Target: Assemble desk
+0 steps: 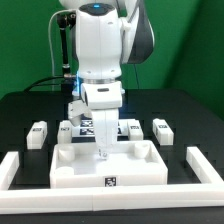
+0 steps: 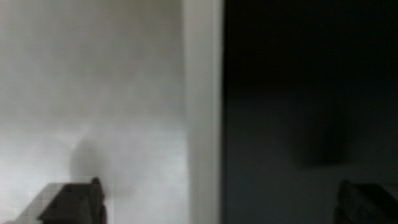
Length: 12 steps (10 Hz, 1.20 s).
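Exterior and wrist views of a white robot arm lowered over the desk's wide, rimmed, rectangular white plastic panel (image 1: 80,168) (image 2: 89,90). The panel lies flat on the black surface (image 1: 25,110) (image 2: 302,80) at the front centre of the scene, with a black-and-white square tag on its near wall. The gripper (image 1: 103,150) (image 2: 222,200) points straight down at the panel's far rim. In the wrist view the two dark fingers (image 2: 75,200) are spread wide and released, grasping nothing. One tip hangs over the white panel, the other over the black surface, and the panel's pale edge runs between them; whether either tip touches the rim cannot be told. Short, square, white plastic leg posts lie loose behind the panel and apart from the fingers: an outer post (image 1: 37,133) and an inner post (image 1: 65,128) toward the exterior view's left, and two more, (image 1: 133,128) and (image 1: 161,130), toward its right. A long white L-shaped border bar (image 1: 12,168) flanks the panel on the exterior view's left, and a second bar (image 1: 205,165) on its right.
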{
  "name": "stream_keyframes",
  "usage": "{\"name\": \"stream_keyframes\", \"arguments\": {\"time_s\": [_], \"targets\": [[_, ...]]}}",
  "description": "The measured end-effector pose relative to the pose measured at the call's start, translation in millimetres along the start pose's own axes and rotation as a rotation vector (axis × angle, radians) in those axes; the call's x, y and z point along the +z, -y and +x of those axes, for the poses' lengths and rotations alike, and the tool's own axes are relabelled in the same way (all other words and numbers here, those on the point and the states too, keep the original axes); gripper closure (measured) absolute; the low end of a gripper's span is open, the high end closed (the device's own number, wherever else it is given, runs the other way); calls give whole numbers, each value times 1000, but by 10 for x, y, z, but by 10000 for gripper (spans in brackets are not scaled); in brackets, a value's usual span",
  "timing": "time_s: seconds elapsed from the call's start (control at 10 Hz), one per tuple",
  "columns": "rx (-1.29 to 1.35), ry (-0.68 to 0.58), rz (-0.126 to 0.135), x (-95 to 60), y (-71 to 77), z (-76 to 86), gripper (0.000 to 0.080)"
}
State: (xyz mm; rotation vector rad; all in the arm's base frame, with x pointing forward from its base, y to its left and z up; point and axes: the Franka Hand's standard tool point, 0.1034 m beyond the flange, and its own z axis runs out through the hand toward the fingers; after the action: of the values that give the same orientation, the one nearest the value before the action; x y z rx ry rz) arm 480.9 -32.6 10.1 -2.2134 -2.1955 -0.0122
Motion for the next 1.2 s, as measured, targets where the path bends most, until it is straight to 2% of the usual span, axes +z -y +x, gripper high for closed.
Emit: {"name": "stream_keyframes", "arguments": {"time_s": [0.1,0.4,0.5,0.6,0.7,1.2], "targets": [[0,0,1,4,7,-11,150],[2,0,2,5,9,-18,549],[2,0,2,5,9,-19,549],[3,0,1,5,9,-20,720],[3,1,1,3,7,-23,746],[3,0,1,3,6,-23,746]]}}
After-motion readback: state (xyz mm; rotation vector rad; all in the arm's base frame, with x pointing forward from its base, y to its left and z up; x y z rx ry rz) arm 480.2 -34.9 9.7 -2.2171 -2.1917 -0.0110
